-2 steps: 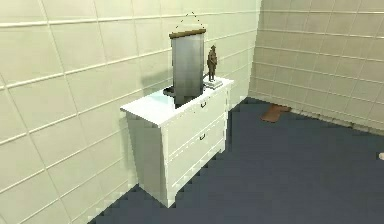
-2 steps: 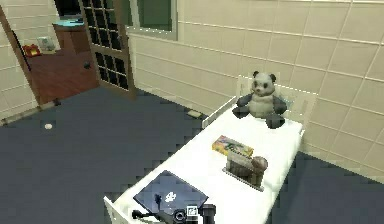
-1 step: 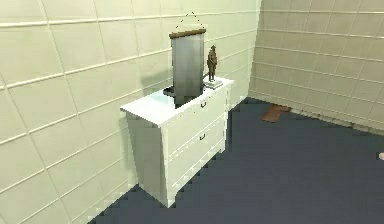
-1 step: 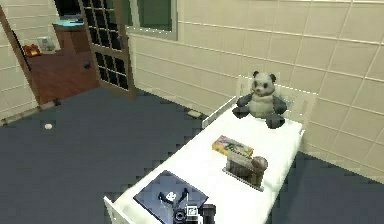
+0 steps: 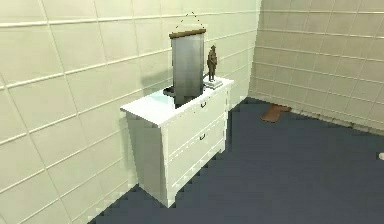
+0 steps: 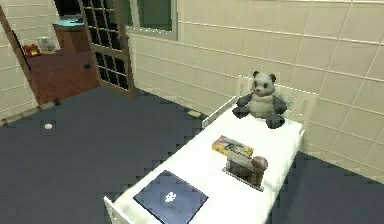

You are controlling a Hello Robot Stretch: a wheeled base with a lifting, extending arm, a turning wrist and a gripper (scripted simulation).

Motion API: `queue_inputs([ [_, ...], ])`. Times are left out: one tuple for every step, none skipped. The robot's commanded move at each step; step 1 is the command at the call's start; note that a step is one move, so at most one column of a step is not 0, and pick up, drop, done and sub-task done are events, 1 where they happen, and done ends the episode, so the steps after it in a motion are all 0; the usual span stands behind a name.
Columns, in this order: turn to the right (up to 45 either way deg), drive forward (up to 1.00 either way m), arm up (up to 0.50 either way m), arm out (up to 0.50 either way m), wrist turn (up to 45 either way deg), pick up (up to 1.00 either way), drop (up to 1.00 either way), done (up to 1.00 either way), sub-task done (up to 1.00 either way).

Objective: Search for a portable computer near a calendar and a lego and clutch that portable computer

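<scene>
Laptop (image 6: 170, 197): closed, flat on white bed (image 6: 200, 162), lower centre of arm side view | small box (image 6: 232, 146), grey block (image 6: 250, 170) near, toward panda toy (image 6: 262, 98) | jaw state: cannot tell

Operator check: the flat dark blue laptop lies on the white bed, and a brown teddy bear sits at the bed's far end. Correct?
Not quite. The toy at the far end is a black-and-white panda plush, not a brown teddy bear; the arm side view shows it. The flat dark blue laptop does lie on the white bed.
</scene>
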Motion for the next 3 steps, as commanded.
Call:
queue_inputs([
  [0.0,0.0,0.0,0.0,0.0,1.0,0.0,0.0,0.0],
  [0.0,0.0,0.1,0.0,0.0,0.0,0.0,0.0,0.0],
  [0.0,0.0,0.0,0.0,0.0,0.0,0.0,1.0,0.0],
])
